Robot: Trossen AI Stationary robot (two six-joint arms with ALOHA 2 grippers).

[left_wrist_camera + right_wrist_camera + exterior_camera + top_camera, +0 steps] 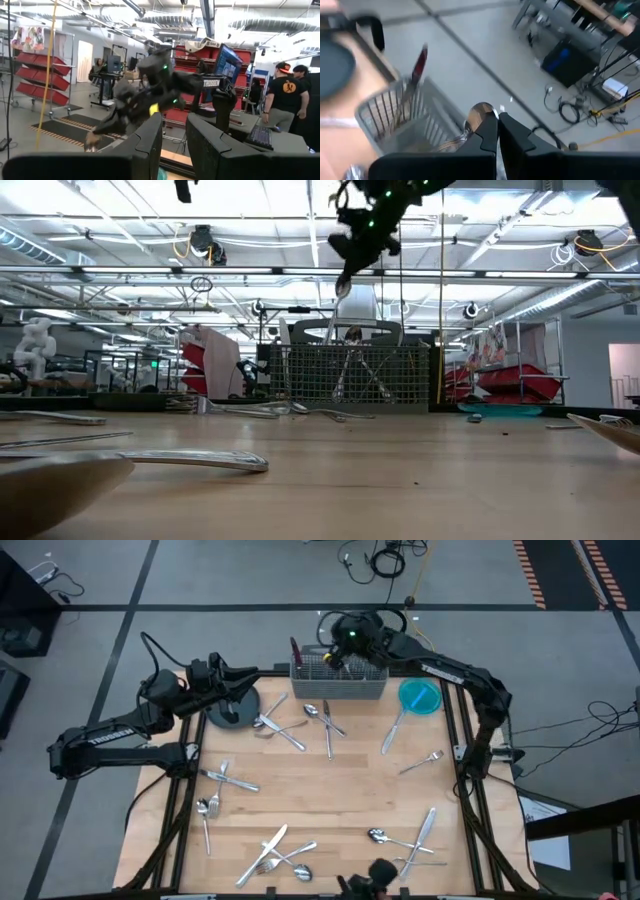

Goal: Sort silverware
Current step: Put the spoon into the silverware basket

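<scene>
Silverware lies scattered over the wooden table point(330, 800): a spoon point(312, 710), a knife point(231, 780), a fork point(422, 762) and several more. The grey wire caddy point(338, 680) stands at the far edge, with some pieces in it. Above the caddy my right gripper point(337, 656) is shut on a spoon point(343, 284). My left gripper point(250, 680) hovers open over the dark round plate point(232, 708) at the far left, nothing between its fingers point(150, 145). My right gripper pinches the spoon between its two fingers point(487, 137), which slant down from the table's right side. The spoon's bowl point(481, 112) sticks out past the fingertips; its handle shows beside the fingers. The spoon hangs clear above the caddy, bowl lowest.
A teal bowl point(420, 697) sits right of the caddy. A red-handled piece point(419, 64) stands in the caddy's left end. More silverware lies along the near edge point(275, 855). Black frame rails run down both table sides. People stand in the room beyond.
</scene>
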